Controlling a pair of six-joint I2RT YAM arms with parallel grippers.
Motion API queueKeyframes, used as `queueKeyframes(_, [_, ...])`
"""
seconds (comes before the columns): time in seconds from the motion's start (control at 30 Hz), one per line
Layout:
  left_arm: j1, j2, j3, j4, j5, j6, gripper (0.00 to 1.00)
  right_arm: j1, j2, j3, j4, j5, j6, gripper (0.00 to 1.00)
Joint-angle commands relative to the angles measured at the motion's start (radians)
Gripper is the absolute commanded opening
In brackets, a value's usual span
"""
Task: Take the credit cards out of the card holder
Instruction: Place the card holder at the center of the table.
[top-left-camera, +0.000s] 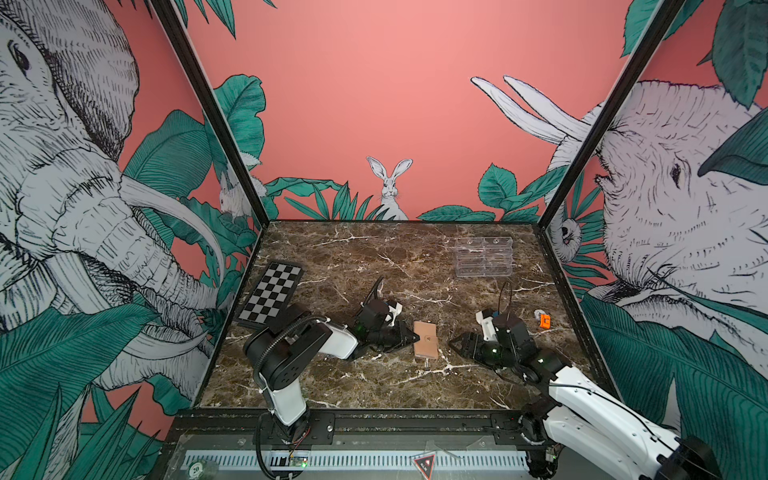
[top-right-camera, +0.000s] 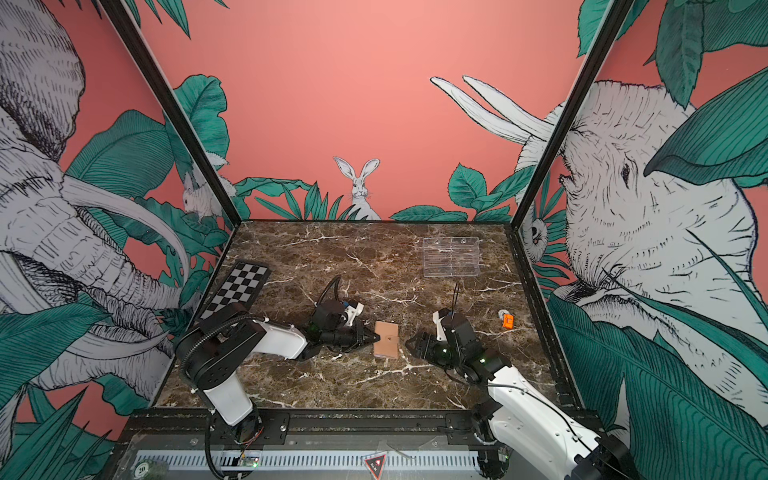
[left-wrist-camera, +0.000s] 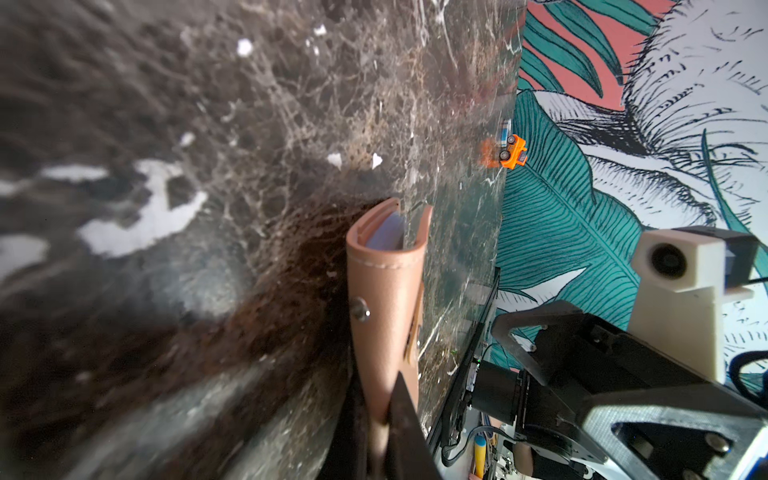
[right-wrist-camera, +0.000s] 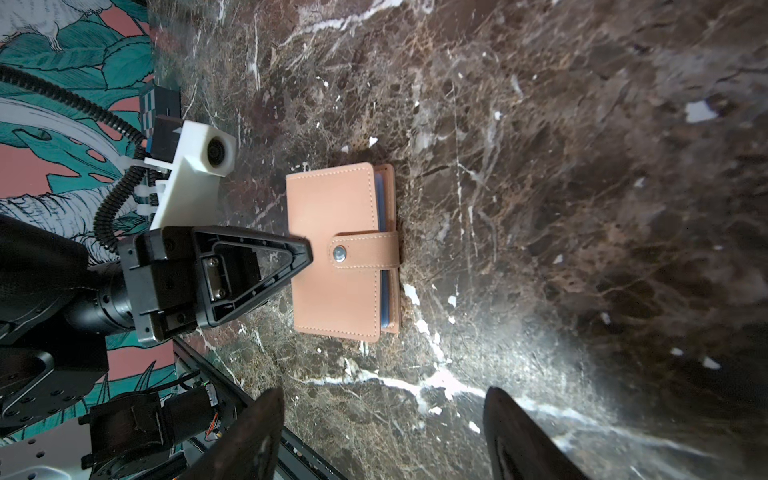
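Note:
The card holder (top-left-camera: 425, 340) (top-right-camera: 386, 339) is a tan wallet lying flat on the marble table, closed, with its snap tab (right-wrist-camera: 340, 252) fastened. My left gripper (top-left-camera: 413, 337) (top-right-camera: 372, 334) (left-wrist-camera: 384, 415) is shut on the folded spine edge of the card holder (left-wrist-camera: 386, 291). My right gripper (top-left-camera: 453, 344) (top-right-camera: 409, 345) (right-wrist-camera: 382, 395) stands open on the opposite side of the card holder (right-wrist-camera: 340, 249), apart from it, with nothing between its fingers. The credit cards are hidden inside. Only pale bluish sleeve edges (right-wrist-camera: 380, 195) show at the holder's open side.
A clear acrylic tiered stand (top-left-camera: 484, 257) (top-right-camera: 451, 257) sits at the back right. A black-and-white chequered board (top-left-camera: 270, 297) (top-right-camera: 235, 291) lies at the left edge. A small orange toy (top-left-camera: 545, 321) (top-right-camera: 508, 321) (left-wrist-camera: 513, 151) rests near the right wall.

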Motion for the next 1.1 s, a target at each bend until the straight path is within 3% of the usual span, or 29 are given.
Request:
queueKeyframes(0.0, [0.011, -0.004, 0.013, -0.099, -0.007, 0.056, 0.00, 0.005, 0.009, 0.006, 0.046, -0.003, -0.010, 0.74])
queueKeyframes(0.13, [0.014, -0.002, 0.020, -0.151, -0.016, 0.085, 0.02, 0.005, 0.015, 0.002, 0.054, -0.005, -0.007, 0.74])
queueKeyframes(0.3, [0.014, -0.038, 0.020, -0.212, -0.040, 0.098, 0.42, 0.005, 0.015, 0.002, 0.064, -0.006, -0.001, 0.74])
queueKeyframes(0.47, [0.016, -0.182, 0.101, -0.500, -0.127, 0.222, 0.62, 0.005, 0.013, 0.035, 0.017, 0.011, -0.021, 0.74])
queueKeyframes(0.6, [0.015, -0.291, 0.249, -0.800, -0.198, 0.362, 0.69, 0.005, 0.056, 0.100, -0.093, 0.058, -0.091, 0.73])
queueKeyframes(0.77, [0.016, -0.309, 0.262, -0.765, -0.126, 0.339, 0.63, 0.018, 0.149, 0.196, -0.158, 0.102, -0.162, 0.71])
queueKeyframes(1.07, [-0.011, -0.279, 0.120, -0.427, -0.016, 0.163, 0.18, 0.109, 0.397, 0.420, -0.195, 0.180, -0.244, 0.59])
